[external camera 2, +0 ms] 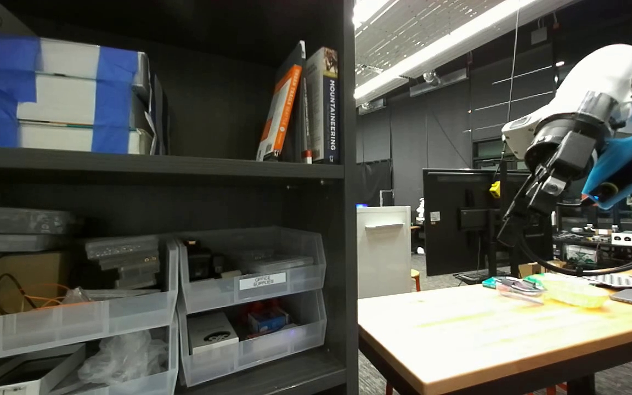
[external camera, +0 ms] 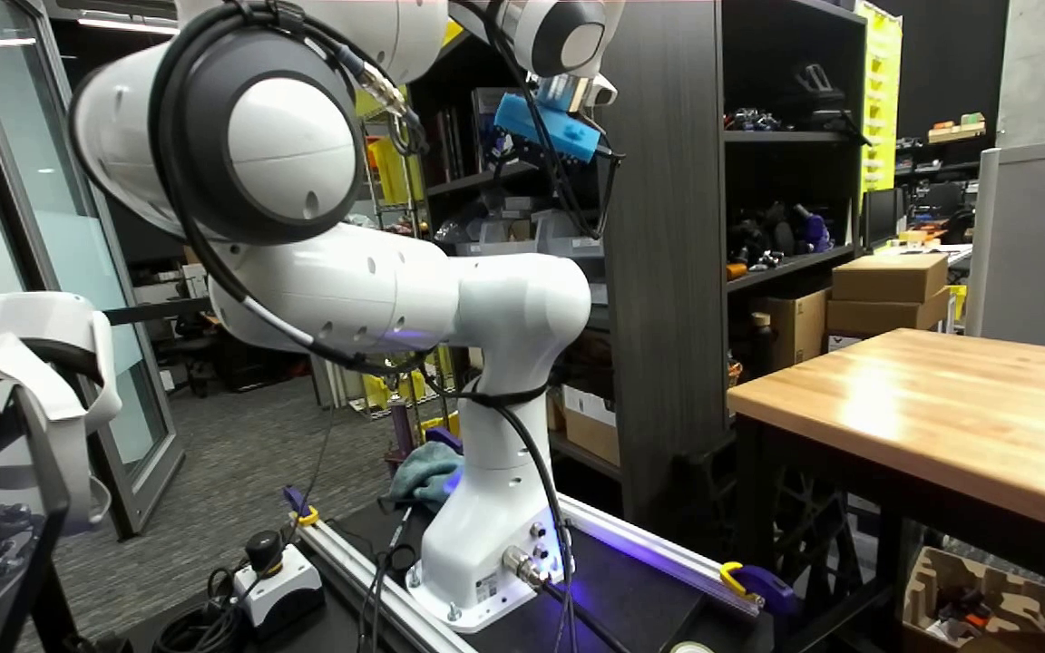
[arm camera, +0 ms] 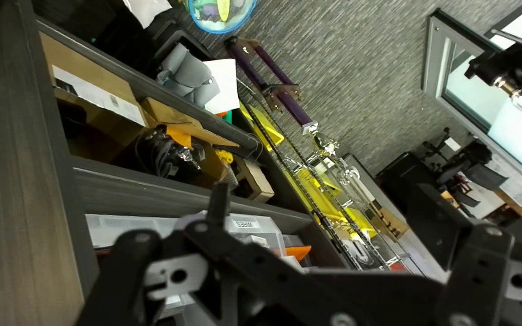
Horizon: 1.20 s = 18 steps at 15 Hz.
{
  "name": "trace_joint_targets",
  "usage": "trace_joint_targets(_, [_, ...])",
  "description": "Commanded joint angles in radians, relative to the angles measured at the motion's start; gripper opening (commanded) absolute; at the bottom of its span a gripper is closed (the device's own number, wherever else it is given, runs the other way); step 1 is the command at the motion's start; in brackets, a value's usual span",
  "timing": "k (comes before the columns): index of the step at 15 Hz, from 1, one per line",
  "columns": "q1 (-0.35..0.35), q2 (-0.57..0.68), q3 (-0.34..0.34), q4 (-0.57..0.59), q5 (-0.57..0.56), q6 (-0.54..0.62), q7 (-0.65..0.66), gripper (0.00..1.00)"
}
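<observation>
Claw point(arm camera: 328, 213): black, silver-grey.
Arm point(external camera: 522, 299): white, dark grey.
Camera case point(external camera: 568, 131): bright blue.
Bookcase point(external camera: 668, 227): charcoal, wood-grained.
Surface point(external camera: 940, 390): honey-tan, wood-streaked.
Carpet point(arm camera: 356, 90): grey, finely streaked.

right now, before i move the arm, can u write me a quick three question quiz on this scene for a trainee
1. True or false: the hand is clamped shut on something.
2. Fill in the blank: in the wrist view, the label on the clear bin reads ____.
3. Multiple choice: in an exterior view, what colour is the tape on the white stack on the shelf? A) red B) blue C) yellow

Key
1. False: the fingers stand apart, with nothing held between them.
2. WIRES.
3. B, blue.
</observation>
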<state>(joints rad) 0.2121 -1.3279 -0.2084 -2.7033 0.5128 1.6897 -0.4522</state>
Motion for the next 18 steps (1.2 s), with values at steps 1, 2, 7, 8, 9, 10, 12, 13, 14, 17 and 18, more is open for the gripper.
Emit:
trace_joint_targets(1, [-0.011, -0.028, 0.034, -0.007, 0.072, 0.029, 0.028, 1.0])
trace_joint_targets(2, [-0.014, -0.031, 0.04, -0.009, 0.09, 0.04, 0.028, 1.0])
trace_joint_targets(7, [-0.027, -0.048, 0.071, -0.02, 0.166, 0.083, 0.029, 1.0])
trace_joint_targets(8, [-0.027, -0.052, 0.077, -0.021, 0.176, 0.087, 0.03, 1.0])
trace_joint_targets(9, [-0.028, -0.056, 0.083, -0.024, 0.187, 0.094, 0.03, 1.0])
trace_joint_targets(10, [-0.028, -0.06, 0.088, -0.025, 0.195, 0.097, 0.03, 1.0])
trace_joint_targets(12, [-0.03, -0.066, 0.102, -0.029, 0.212, 0.109, 0.03, 1.0])
trace_joint_targets(13, [-0.03, -0.068, 0.11, -0.031, 0.221, 0.118, 0.031, 1.0])
trace_joint_targets(14, [-0.029, -0.064, 0.116, -0.029, 0.22, 0.111, 0.037, 1.0])
trace_joint_targets(17, [-0.028, -0.078, 0.14, -0.041, 0.231, 0.127, 0.044, 1.0])
trace_joint_targets(18, [-0.027, -0.082, 0.148, -0.044, 0.234, 0.135, 0.046, 1.0])
